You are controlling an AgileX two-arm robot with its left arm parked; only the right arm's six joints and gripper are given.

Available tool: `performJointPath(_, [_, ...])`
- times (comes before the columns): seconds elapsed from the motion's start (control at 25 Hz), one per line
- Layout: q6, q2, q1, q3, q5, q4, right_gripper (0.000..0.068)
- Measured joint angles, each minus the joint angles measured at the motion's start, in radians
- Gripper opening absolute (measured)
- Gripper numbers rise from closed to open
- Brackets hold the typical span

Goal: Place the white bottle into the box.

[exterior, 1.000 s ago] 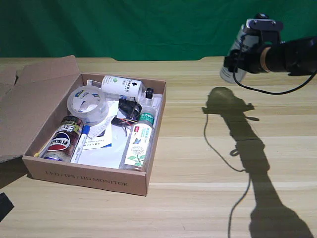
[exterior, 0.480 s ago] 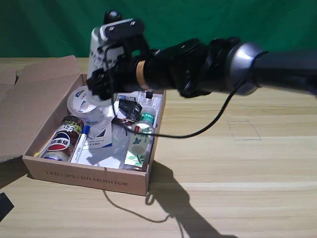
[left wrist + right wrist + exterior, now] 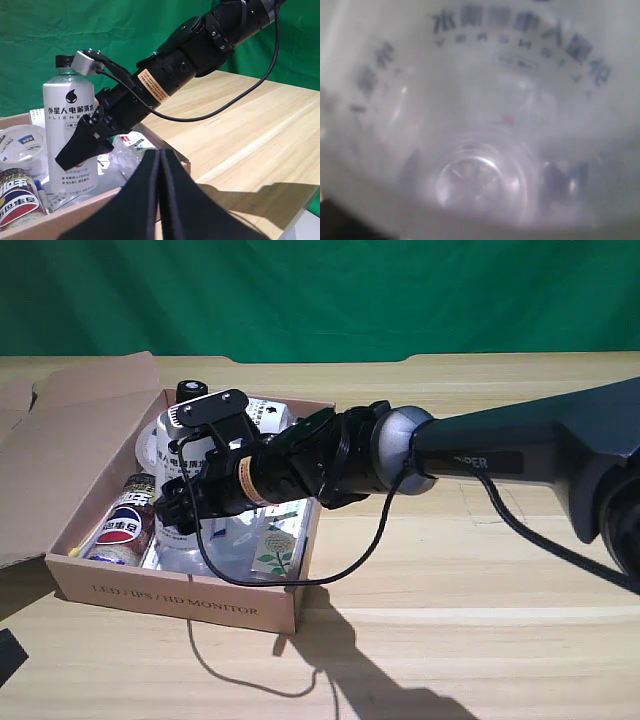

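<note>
**Bottle upright inside the box, gripper clamped on its side**

The right arm reaches from the exterior view's right across the table [image 3: 480, 570] and over the near right part of the box [image 3: 170, 592]. Its gripper [image 3: 180, 502] is closed around the white bottle [image 3: 67, 125], gripping the label on the lower half of the body; in the left wrist view a dark finger [image 3: 80, 145] lies across the front of the label, touching it. The bottle stands upright within the box walls, black cap at the top, clear shoulder below it, and it rises above the gripper. The right wrist view is filled by the bottle's white label and clear ribbed base, pressed close against the camera.

In the exterior view the bottle sits toward the middle of the box, partly hidden by the arm's wrist. To its left, in the near left corner, lies a Pepsi can [image 3: 125, 523], just beside the gripper. A roll of clear tape [image 3: 17, 142] lies to the bottle's left in the left wrist view. The green-capped clear bottle [image 3: 278, 545] lies under the arm, by the box's right wall.
</note>
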Motion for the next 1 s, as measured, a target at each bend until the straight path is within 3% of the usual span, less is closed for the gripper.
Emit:
performJointPath(0.12, [-0.002, 0.0, 0.0, 0.0, -0.036, 0.0, 0.0556])
performJointPath(0.16, [0.002, 0.0, 0.001, 0.0, -0.038, -0.001, 0.0609])
performJointPath(0.28, [0.025, -0.001, 0.001, -0.001, -0.038, -0.001, 0.0674])
performJointPath(0.6, [0.037, -0.139, -0.001, 0.0, -0.043, -0.008, 0.0655])
performJointPath(0.8, [-0.023, -0.384, -0.022, 0.0, 0.072, -0.005, 0.048])
performJointPath(1.0, [-0.125, -0.62, -0.128, 0.041, 0.165, 0.001, 0.0177])
